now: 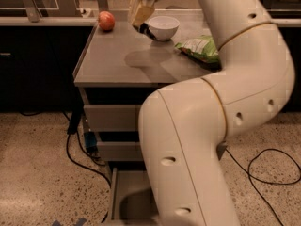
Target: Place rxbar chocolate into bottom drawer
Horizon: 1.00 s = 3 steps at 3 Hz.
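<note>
My gripper (141, 18) hangs high over the back of the grey cabinet top (117, 65), just left of a white bowl. It is shut on the rxbar chocolate (145, 30), whose dark end sticks out below the pale fingers (137, 9), lifted off the surface. The bottom drawer (126, 197) stands pulled open at the foot of the cabinet, showing a plain grey floor. My arm's large white links cover its right part.
A white bowl (163, 26) and a red apple (106, 20) stand at the back of the top. A green and white chip bag (200, 48) lies at the right. Two upper drawers (110, 117) are shut. Black cables (77, 154) trail on the floor.
</note>
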Available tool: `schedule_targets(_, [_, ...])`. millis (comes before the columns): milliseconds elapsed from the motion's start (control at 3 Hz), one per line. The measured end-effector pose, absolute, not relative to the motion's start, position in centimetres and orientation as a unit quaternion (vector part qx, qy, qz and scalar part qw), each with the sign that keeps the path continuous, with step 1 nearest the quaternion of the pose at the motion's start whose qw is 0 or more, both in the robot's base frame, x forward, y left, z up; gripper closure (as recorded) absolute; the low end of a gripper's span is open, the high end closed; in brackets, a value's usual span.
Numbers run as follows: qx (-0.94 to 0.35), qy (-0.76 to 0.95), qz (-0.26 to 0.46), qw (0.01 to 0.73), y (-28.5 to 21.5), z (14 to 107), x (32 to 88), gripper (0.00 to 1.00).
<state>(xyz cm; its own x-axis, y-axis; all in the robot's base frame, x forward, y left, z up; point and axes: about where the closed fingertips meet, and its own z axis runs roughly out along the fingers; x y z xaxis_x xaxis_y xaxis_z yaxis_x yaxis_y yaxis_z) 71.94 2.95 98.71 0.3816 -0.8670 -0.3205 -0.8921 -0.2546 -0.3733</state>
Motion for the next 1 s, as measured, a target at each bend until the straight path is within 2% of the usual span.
schedule_targets(1000, [-0.739,0.612,-0.023,0.282,-1.1,107.4,65.2,1.00])
